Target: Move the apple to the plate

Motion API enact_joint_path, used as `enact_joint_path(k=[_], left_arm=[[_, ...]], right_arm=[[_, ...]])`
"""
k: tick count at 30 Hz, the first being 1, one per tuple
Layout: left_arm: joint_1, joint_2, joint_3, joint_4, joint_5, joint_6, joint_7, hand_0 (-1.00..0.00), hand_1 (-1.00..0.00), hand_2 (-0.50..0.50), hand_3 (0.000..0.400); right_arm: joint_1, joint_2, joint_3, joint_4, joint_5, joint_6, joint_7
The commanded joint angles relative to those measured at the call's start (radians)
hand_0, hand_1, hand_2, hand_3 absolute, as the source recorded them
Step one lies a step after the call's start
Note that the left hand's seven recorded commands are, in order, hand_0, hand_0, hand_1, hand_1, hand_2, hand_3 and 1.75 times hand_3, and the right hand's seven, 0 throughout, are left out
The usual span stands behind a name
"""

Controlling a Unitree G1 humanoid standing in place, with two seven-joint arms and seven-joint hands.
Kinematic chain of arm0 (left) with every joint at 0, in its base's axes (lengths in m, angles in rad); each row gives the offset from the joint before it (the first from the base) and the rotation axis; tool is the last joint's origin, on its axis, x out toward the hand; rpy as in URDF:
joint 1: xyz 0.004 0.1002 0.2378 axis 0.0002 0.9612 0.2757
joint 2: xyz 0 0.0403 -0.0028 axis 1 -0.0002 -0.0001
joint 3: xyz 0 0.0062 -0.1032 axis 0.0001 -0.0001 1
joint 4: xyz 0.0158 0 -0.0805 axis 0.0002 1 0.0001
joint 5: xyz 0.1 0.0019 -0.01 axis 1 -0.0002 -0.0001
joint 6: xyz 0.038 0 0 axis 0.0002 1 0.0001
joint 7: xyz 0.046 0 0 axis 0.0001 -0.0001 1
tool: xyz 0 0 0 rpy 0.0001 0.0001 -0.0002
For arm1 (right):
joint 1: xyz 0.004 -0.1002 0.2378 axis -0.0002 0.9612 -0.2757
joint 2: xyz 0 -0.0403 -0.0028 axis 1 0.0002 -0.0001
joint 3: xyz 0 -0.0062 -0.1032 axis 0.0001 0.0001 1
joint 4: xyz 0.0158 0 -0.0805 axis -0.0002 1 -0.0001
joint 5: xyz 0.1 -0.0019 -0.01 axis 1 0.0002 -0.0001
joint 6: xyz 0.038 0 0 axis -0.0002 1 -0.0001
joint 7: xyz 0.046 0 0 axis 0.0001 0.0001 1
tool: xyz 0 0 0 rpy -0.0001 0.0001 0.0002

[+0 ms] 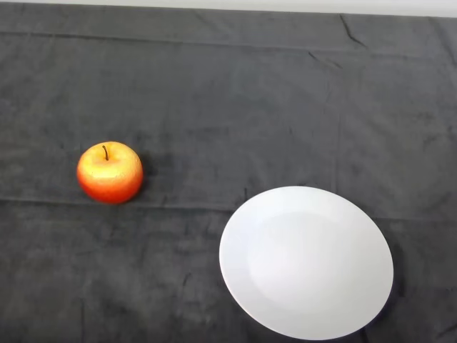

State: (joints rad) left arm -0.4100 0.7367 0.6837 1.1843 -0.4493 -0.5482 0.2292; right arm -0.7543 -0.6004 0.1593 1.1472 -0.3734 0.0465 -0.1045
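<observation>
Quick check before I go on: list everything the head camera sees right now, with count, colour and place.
apple: one, red and yellow with a dark stem, upright on the cloth at the left, apart from the plate.
plate: one, white, nothing on it, lower right of the view.
cloth: one, dark grey, wrinkled, covering the table.
pale strip: one, light-coloured, along the top edge beyond the cloth.
robot parts: none in view.
</observation>
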Motion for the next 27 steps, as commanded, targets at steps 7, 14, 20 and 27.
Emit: enact_joint_path(k=[7,14,20,27], left_arm=[[0.022,0.008,0.0,-0.05,0.019,0.011,0.01,0.0,0.0,0.0,0.0],[0.018,0.008,-0.002,-0.052,0.027,0.014,0.014,0.0,0.0,0.0,0.0],[-0.002,0.008,-0.011,-0.057,0.039,0.017,0.021,0.0,0.0,0.0,0.0],[-0.038,0.003,-0.03,-0.068,0.057,0.013,0.02,0.0,0.0,0.0,0.0]], right_arm=[[0.024,-0.005,-0.007,0.026,0.0054,-0.004,0.0011],[0.024,-0.005,-0.007,0.026,0.0055,-0.004,0.0011],[0.024,-0.005,-0.0069,0.025,0.0056,-0.004,0.0012],[0.024,-0.005,-0.0069,0.025,0.0056,-0.003,0.0012]])
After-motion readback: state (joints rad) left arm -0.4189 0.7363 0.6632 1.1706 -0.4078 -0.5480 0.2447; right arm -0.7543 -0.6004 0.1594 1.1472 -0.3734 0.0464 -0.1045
